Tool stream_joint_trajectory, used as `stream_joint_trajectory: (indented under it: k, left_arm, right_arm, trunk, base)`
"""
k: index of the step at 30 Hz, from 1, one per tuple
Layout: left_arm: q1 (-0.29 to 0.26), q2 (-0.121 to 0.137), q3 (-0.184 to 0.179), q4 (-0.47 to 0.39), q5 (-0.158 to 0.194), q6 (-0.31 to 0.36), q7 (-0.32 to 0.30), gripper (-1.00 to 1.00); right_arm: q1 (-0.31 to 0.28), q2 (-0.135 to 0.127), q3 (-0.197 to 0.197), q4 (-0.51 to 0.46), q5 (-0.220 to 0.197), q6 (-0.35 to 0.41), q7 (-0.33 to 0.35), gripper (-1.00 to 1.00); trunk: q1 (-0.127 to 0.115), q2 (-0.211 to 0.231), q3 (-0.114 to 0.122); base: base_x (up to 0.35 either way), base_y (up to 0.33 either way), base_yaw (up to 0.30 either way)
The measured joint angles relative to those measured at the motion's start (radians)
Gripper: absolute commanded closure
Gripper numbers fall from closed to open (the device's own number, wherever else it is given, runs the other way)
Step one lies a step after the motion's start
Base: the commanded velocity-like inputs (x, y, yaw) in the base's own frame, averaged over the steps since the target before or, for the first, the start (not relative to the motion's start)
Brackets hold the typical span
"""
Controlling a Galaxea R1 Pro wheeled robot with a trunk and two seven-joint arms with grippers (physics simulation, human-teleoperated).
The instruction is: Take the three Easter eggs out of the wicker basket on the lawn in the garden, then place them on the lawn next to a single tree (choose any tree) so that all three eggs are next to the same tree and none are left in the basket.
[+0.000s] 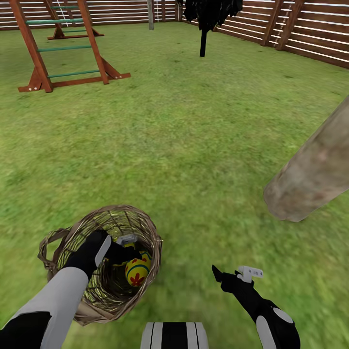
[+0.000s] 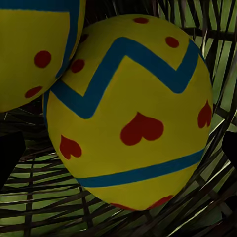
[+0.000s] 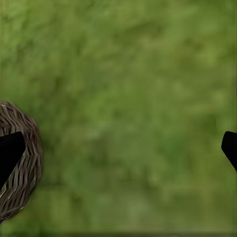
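Observation:
The wicker basket (image 1: 145, 228) stands upright on the lawn (image 1: 194, 145) at the lower left of the head view. My left gripper (image 1: 127, 253) reaches down inside it and is open. In the left wrist view one Easter egg (image 2: 133, 113), yellow with blue zigzag and red hearts, sits between the dark fingertips (image 2: 10, 155), not touched by them. A second egg (image 2: 29, 49) rests against it. From the head, one egg (image 1: 137, 271) shows in the basket. My right gripper (image 1: 232, 275) hangs open and empty over the grass to the right of the basket. The tree (image 1: 315, 179) trunk leans in at the right.
A wooden playset (image 1: 63, 48) stands at the far left. A dark thin-trunked tree (image 1: 203, 29) and the slatted fence (image 1: 300, 29) are at the back. Open grass lies between the basket and the trunk. The basket rim (image 3: 22, 168) shows in the right wrist view.

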Motion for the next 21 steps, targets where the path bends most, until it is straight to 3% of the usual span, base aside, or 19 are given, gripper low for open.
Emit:
stream_joint_trajectory:
  k: [6,21]
  left_arm:
    - [0.001,0.0,0.0,0.0,0.0,0.0,-0.001,-1.0]
    - [0.004,0.0,-0.003,-0.045,0.005,0.0,-0.001,-1.0]
  right_arm:
    - [0.0,0.0,0.0,0.0,-0.001,0.002,0.0,-1.0]
    - [0.0,0.0,-0.002,0.0,0.0,0.001,0.0,-1.0]
  trunk:
    - [0.002,-0.001,-0.015]
    - [0.002,-0.001,-0.015]
  base:
    - [0.0,0.0,0.0]
    - [0.0,0.0,0.0]
